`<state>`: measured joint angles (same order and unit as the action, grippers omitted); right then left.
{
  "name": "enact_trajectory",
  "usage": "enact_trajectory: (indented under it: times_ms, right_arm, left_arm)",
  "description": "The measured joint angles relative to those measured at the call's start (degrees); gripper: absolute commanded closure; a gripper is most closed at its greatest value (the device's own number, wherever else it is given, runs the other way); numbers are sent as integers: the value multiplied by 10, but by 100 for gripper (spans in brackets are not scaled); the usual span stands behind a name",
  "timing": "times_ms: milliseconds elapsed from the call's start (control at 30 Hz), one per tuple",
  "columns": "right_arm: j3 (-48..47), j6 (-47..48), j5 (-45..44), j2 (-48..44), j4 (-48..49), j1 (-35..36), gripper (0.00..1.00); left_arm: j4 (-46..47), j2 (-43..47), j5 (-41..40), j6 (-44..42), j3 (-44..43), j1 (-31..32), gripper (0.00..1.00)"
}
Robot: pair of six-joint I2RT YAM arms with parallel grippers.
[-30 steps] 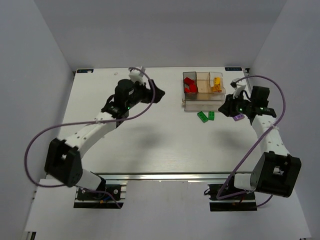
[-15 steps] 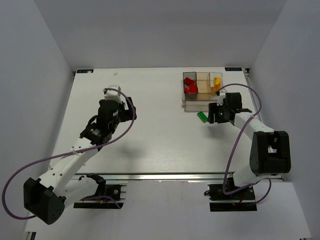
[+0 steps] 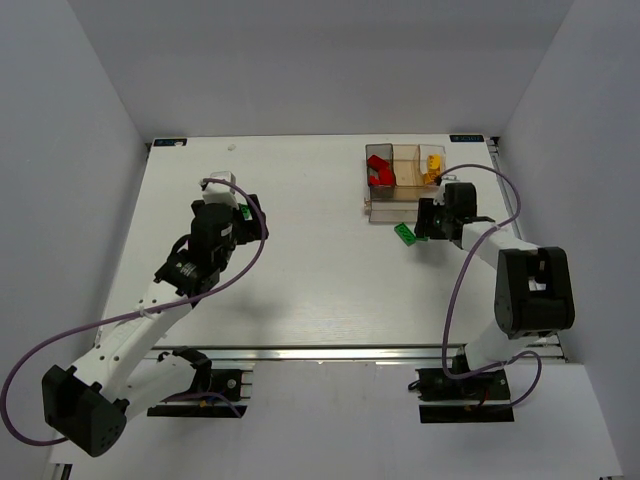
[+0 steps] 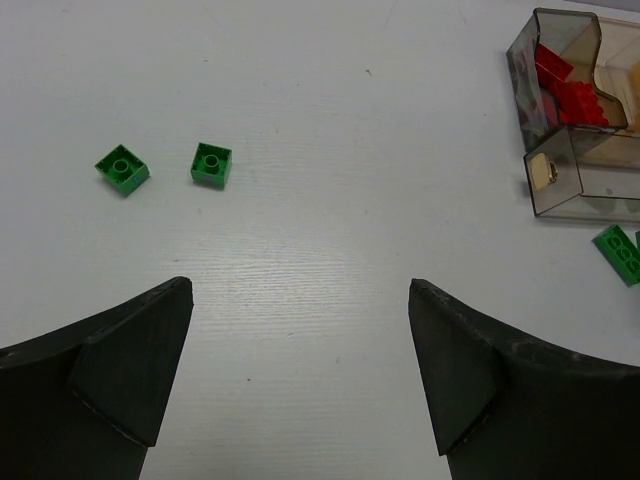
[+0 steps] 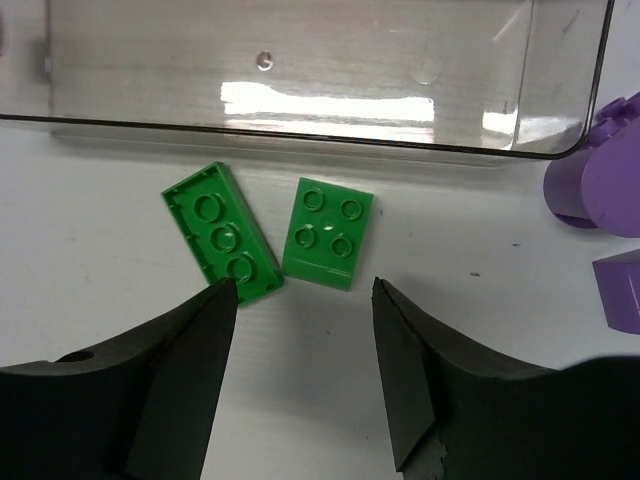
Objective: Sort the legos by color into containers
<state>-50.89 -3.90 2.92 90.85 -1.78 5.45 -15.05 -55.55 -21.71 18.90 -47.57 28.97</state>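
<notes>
You're in a robot lab test cell: a bare white table [image 3: 300, 290] boxed in by plain pale walls [image 3: 90, 120], your left arm [image 3: 165, 285] and right arm [image 3: 535, 290] mounted at an aluminium rail [image 3: 330, 351] along its near edge, purple cables [image 3: 447, 330] looping free.

Left arm [image 3: 125, 335] & right arm [image 3: 535, 290]: white links, chunky black joint housings, thin purple cable [image 3: 445, 330] looping off each. Left pincer [image 4: 298, 300] & right pincer [image 5: 305, 300]: matte black wedge-shaped fingers, blunt tips.
</notes>
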Motion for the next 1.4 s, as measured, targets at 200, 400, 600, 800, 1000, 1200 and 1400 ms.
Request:
enact_trajectory:
  times_ms: [200, 400, 600, 800, 1000, 1200, 1400]
  right_arm:
    - [-9, -20, -43, 54, 9, 6, 38]
    - [-14, -31, -70, 67, 25, 7, 38]
    - [-31, -39, -78, 82, 37, 7, 38]
    - [-44, -43, -78, 96, 36, 7, 42]
    - [-80, -47, -82, 126, 31, 9, 47]
    - [-92, -46, -86, 137, 14, 9, 50]
    - [-92, -41, -86, 139, -3, 9, 48]
  left_arm:
    - [0, 0, 1, 0, 0, 0, 2]
    - [0, 0, 1, 0, 0, 0, 2]
    - [0, 0, 1, 0, 0, 0, 2]
    - [0, -2, 1, 0, 0, 0, 2]
    - [0, -2, 1, -1, 0, 0, 2]
    - [0, -2, 1, -2, 0, 0, 2]
    - [0, -4, 1, -2, 0, 0, 2]
